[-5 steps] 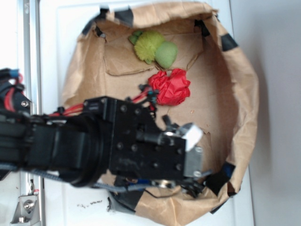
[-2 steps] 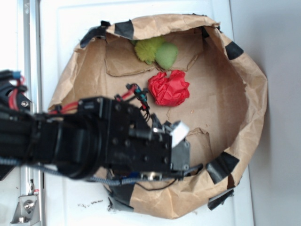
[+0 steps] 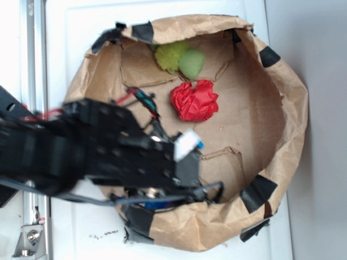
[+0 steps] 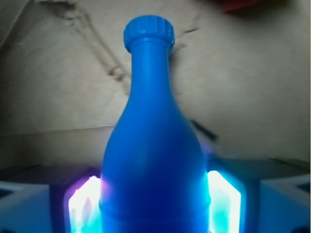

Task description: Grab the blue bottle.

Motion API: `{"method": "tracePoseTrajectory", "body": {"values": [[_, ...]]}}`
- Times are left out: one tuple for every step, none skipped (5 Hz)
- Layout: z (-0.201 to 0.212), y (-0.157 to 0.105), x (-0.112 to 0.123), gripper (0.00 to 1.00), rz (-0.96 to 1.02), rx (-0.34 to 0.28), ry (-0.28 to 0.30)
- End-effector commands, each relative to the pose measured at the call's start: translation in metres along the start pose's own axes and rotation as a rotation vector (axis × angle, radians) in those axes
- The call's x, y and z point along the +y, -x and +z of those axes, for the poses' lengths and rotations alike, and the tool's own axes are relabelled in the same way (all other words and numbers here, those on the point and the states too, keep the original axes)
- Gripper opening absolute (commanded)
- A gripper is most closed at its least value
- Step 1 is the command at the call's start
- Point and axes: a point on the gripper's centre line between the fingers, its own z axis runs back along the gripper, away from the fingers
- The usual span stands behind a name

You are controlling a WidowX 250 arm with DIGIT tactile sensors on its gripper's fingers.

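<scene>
Overhead and wrist views of the grasp step. The blue bottle (image 4: 153, 145) fills the wrist view, its fat body set between the two fingers (image 4: 83, 206) and its capped neck pointing away across the brown floor of the paper bag (image 3: 282, 108). In the overhead view the arm covers nearly all of the bottle; only a sliver of blue shows beneath the gripper (image 3: 187, 154), near the bag's rim on the arm's side, and a bit of the capped end past the gripper's white piece, toward the bag's middle. The jaws stand on either side of the widest part of the body, and both inner faces glow blue close against the plastic. Whether they are already pressing on it or merely flanking it cannot be told from either view.

Judged for the step in hand: the body is smooth and rounded, so the hold is best kept at the broad section where it now sits, not up on the tapering neck, where the bottle could squirt forward. Closing should be even and centred, and any lift should be straight up, clear of the bag's crumpled wall. The red paper ball (image 3: 195, 101) lies well apart from the gripper, deeper in the bag, and the green toy (image 3: 180, 57) lies beyond it, against the far wall; neither obstructs the grasp.
</scene>
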Motion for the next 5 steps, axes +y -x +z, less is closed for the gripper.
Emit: {"method": "tracePoseTrajectory", "body": {"values": [[0.114,-0.035,0.027,0.00,-0.291,-0.072,0.048],[0.163,-0.060,0.025,0.00,-0.413,0.001,0.021],[0.187,-0.061,0.015,0.00,-0.542,-0.025,0.025],[0.179,-0.055,0.002,0.00,-0.592,-0.035,-0.007],[0.165,-0.053,-0.009,0.00,-0.593,-0.083,-0.009]]}}
